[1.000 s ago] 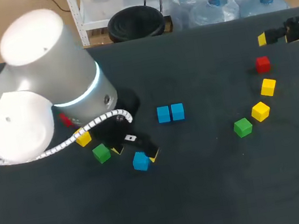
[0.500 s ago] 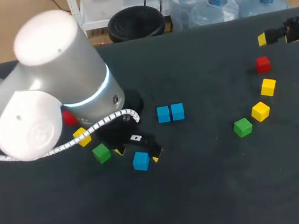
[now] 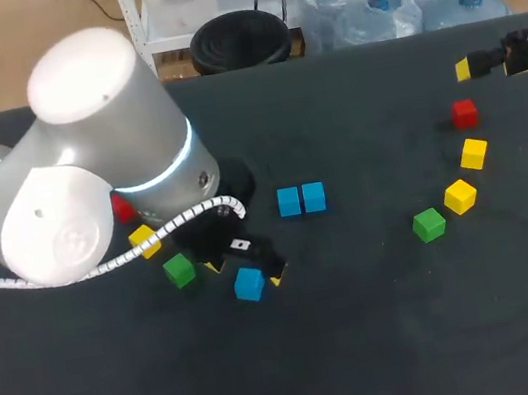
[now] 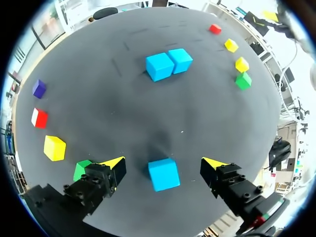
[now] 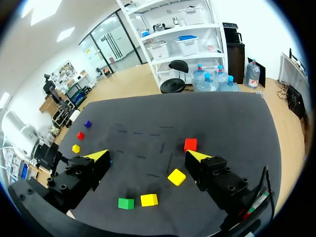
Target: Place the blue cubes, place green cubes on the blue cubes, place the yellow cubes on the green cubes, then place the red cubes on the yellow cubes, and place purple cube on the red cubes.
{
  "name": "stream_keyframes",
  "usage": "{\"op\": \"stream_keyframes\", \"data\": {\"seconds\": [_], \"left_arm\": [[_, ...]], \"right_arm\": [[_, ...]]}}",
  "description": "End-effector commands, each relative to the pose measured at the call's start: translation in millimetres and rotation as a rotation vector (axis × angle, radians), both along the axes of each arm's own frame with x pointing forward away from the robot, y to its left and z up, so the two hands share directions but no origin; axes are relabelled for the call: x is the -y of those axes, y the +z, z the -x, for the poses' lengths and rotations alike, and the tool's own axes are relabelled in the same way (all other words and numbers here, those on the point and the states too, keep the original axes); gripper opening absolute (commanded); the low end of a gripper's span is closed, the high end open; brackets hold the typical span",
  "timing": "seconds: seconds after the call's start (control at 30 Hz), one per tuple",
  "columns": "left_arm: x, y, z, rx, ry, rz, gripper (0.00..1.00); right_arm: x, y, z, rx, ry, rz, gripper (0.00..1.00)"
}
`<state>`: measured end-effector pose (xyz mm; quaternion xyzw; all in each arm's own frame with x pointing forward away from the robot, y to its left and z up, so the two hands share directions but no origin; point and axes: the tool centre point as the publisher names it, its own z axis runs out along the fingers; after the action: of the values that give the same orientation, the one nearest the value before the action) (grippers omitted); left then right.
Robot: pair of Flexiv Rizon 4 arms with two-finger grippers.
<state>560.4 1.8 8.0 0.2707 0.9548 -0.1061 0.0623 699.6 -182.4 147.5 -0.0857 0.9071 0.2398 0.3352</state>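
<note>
Blue cube point(image 4: 164, 174), left of the table's point(image 4: 98, 74) middle, sits between my left claw's point(image 4: 164, 164) wide-open, empty fingers; probably light and rigid, best pinched on opposite flat faces.

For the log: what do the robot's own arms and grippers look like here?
The left arm is bulky, with rounded silver-white joint housings, a glowing pale blue ring and a black-and-white striped cable running along it. The left gripper and right gripper look alike: black, blocky two-finger bodies with visible screws and wedge-shaped bright yellow tips.
</note>
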Motion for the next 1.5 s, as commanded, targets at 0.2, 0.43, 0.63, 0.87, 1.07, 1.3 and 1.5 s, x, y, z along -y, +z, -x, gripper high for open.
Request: {"op": "stream_keyframes", "data": {"seconds": [0.2,0.43,0.63,0.87,1.07,1.3,1.5], "left_arm": [[-1,-0.3,0.3,-0.004,-0.009,-0.004,1.00],[-1,1.9,0.9,-0.006,-0.008,0.001,1.00],[-1,1.9,0.9,-0.006,-0.008,0.001,1.00],[-1,1.9,0.9,-0.006,-0.008,0.001,1.00],[-1,1.9,0.9,-0.006,-0.008,0.001,1.00],[18,-5.2,-9.4,-0.039,-0.032,-0.080,1.00],[21,-2.1,-12.4,-0.032,-0.013,-0.109,1.00]], "right_arm": [[0,1,0.9,0.000,-0.002,0.002,1.00],[0,1,0.9,0.000,-0.002,0.002,1.00],[0,1,0.9,0.000,-0.002,0.002,1.00],[0,1,0.9,0.000,-0.002,0.002,1.00],[0,1,0.9,0.000,-0.002,0.002,1.00],[0,1,0.9,0.000,-0.002,0.002,1.00],[0,1,0.9,0.000,-0.002,0.002,1.00]]}}
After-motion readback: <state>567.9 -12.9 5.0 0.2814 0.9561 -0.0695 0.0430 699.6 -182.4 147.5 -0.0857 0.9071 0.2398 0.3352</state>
